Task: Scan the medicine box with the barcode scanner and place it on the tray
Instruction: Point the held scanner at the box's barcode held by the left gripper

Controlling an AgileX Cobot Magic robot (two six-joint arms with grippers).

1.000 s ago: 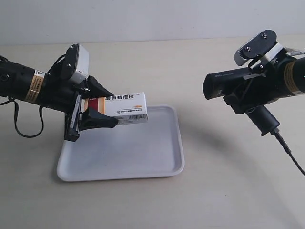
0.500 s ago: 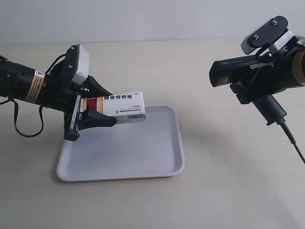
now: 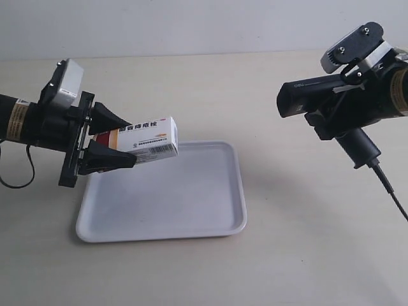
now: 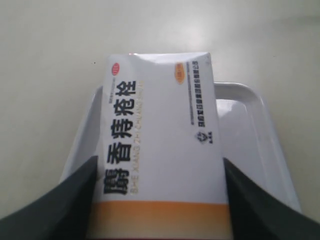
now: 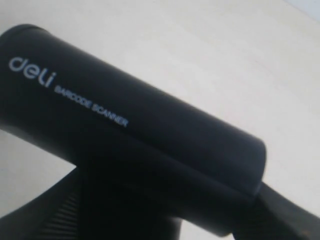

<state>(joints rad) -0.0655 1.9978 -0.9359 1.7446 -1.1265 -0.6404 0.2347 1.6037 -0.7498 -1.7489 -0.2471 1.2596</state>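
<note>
The white medicine box (image 3: pixel 148 139) with its orange band hangs in the air over the far left corner of the white tray (image 3: pixel 191 210). My left gripper (image 3: pixel 121 139) is shut on the box's banded end. In the left wrist view the medicine box (image 4: pixel 160 145) fills the middle between the two black fingers (image 4: pixel 55 210), and the tray (image 4: pixel 245 125) lies beneath. My right gripper (image 3: pixel 331 118) holds the black barcode scanner (image 3: pixel 319 99) in the air at the right, head turned toward the box. The right wrist view is filled by the barcode scanner (image 5: pixel 140 135).
The scanner's black cable (image 3: pixel 390 194) trails down to the right edge of the exterior view. The beige tabletop (image 3: pixel 306 255) surrounds the tray. A pale wall runs along the back.
My left arm has drawn back to the exterior view's left with the box, which now tilts slightly. My right gripper rose a little with the scanner.
</note>
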